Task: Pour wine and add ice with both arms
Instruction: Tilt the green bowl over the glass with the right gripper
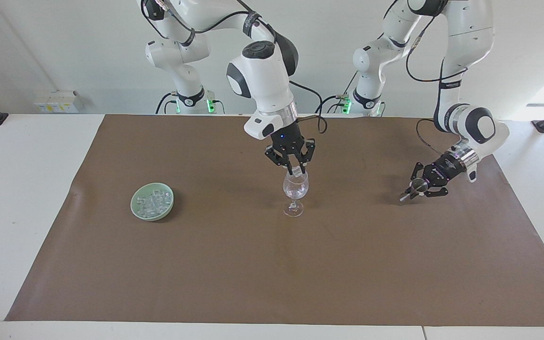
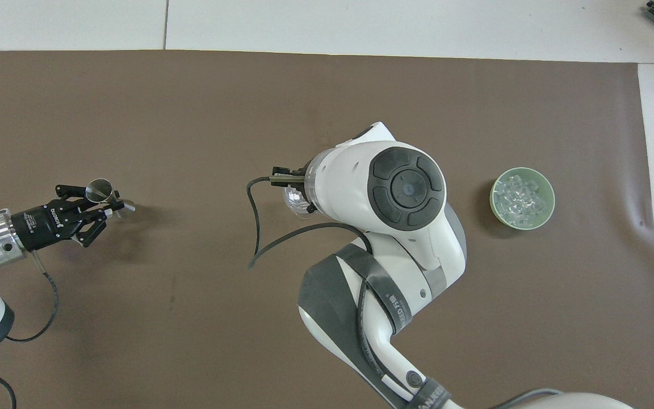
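A clear wine glass (image 1: 295, 190) stands upright near the middle of the brown mat; in the overhead view only part of the wine glass (image 2: 294, 201) shows under the right arm's wrist. My right gripper (image 1: 295, 170) hangs point-down just over its rim. The ice (image 1: 154, 200) lies heaped in a pale green dish (image 1: 135, 210) toward the right arm's end; the overhead view shows the ice (image 2: 520, 196) and the dish (image 2: 495, 200) too. My left gripper (image 1: 421, 187) is shut on a small silver jigger (image 2: 101, 190), tilted low over the mat at the left arm's end. I cannot make out any wine.
The brown mat (image 1: 272, 274) covers most of the white table (image 1: 21, 189). The right arm's big wrist and a looping black cable (image 2: 259, 238) hang above the mat beside the glass.
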Action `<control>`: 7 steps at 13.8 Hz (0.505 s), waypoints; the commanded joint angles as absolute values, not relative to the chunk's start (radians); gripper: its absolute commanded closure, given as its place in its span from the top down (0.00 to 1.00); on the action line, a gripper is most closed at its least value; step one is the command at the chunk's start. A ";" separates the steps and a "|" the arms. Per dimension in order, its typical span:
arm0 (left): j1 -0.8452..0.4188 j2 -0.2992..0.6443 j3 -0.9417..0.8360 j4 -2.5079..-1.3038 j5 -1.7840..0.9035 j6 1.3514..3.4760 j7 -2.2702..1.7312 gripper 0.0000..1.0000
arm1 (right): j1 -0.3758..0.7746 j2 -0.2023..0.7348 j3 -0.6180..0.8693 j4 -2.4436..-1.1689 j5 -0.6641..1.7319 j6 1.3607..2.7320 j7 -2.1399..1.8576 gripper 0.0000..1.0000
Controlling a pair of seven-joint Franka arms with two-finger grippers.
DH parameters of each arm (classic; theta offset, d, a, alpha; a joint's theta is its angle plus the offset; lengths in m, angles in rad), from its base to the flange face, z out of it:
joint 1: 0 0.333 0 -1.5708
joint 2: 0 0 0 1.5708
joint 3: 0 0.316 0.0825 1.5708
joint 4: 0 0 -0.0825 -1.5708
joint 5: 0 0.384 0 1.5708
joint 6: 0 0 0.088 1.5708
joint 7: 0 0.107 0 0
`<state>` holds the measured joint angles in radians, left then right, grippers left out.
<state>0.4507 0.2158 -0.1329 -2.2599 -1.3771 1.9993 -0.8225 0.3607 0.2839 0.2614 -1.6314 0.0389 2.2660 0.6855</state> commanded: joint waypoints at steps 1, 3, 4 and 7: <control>0.439 0.213 -0.126 -2.278 -1.402 2.029 -0.782 0.00 | 0.357 0.288 0.265 -1.626 0.049 2.278 0.701 0.65; 0.448 0.228 -0.126 -2.278 -1.402 2.028 -0.753 0.00 | 0.356 0.288 0.265 -1.626 0.049 2.278 0.700 0.66; 0.448 0.230 -0.126 -2.278 -1.402 2.031 -0.753 0.00 | 0.354 0.287 0.265 -1.626 0.049 2.273 0.699 0.68; 0.446 0.238 -0.126 -2.276 -1.402 2.039 -0.750 0.00 | 0.339 0.287 0.264 -1.620 0.043 2.264 0.699 0.79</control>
